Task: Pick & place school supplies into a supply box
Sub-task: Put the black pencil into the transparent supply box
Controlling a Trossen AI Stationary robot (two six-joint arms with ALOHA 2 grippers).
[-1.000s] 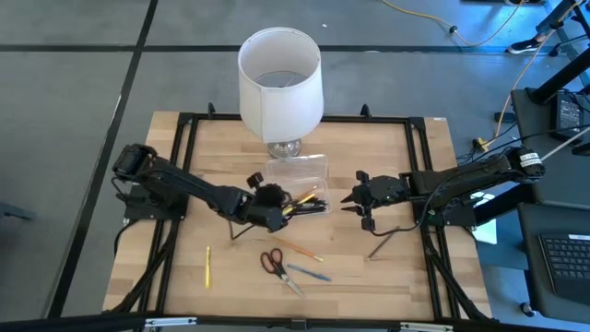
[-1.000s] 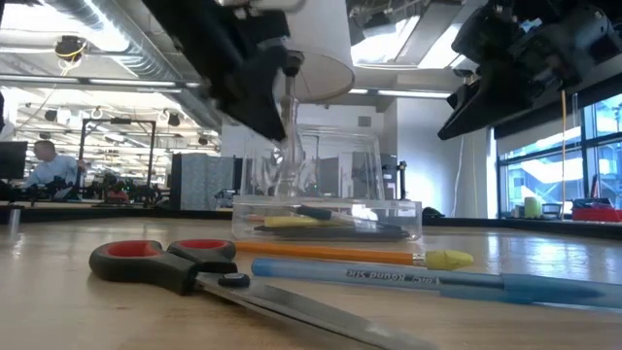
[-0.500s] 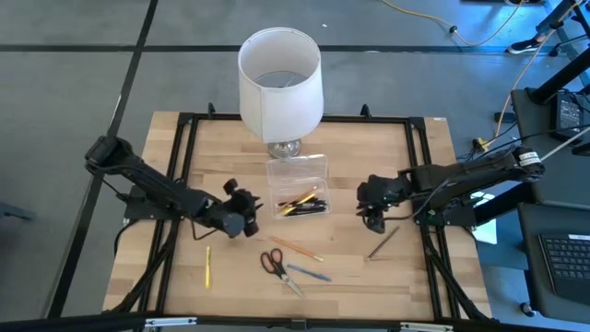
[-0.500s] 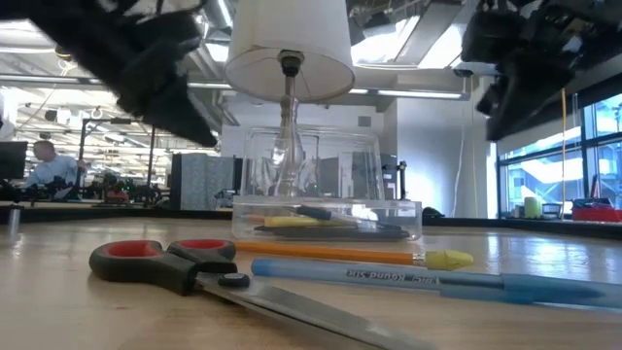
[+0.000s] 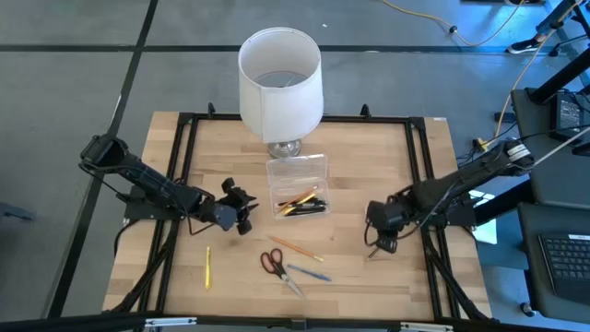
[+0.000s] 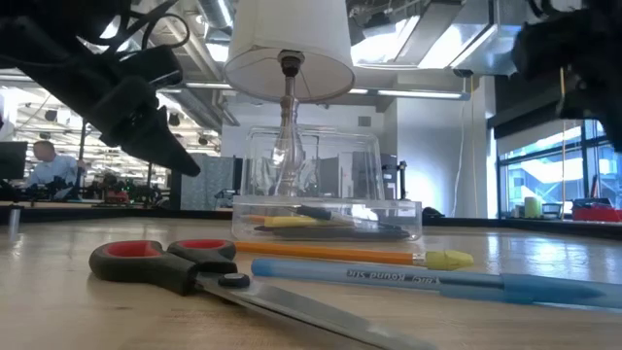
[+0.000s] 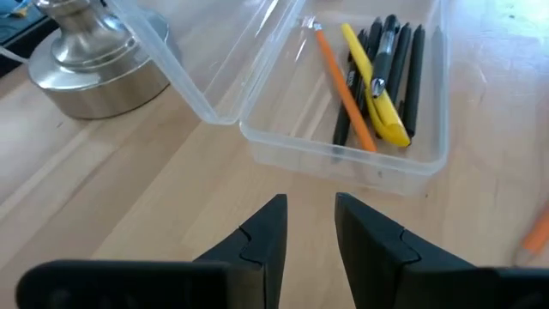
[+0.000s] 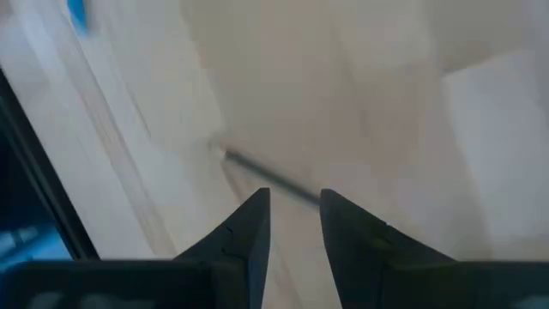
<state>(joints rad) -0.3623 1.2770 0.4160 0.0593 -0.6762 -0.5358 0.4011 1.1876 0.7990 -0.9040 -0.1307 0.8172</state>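
Note:
The clear supply box (image 5: 298, 187) lies open at the table's middle, its lid (image 7: 197, 69) folded back toward the lamp. Orange, yellow and dark pens (image 7: 377, 77) lie inside it. On the table near the front lie scissors (image 5: 272, 263), an orange pencil (image 5: 297, 249), a blue pen (image 5: 309, 273) and a yellow pencil (image 5: 207, 267). A dark pen (image 8: 266, 178) lies at the right. My left gripper (image 5: 243, 217) hangs left of the box, narrowly open and empty (image 7: 309, 210). My right gripper (image 5: 380, 243) hangs over the dark pen, narrowly open (image 8: 294, 206), touching nothing.
A white lamp (image 5: 280, 78) on a metal base (image 7: 90, 64) stands just behind the box. A black frame (image 5: 184, 129) borders the table. Bare wood lies between the box and the right gripper.
My left gripper has drawn back from over the box toward the table's left edge, empty. My right gripper has moved toward the near edge and down, and has turned, so that it now hangs over the dark pen at the right.

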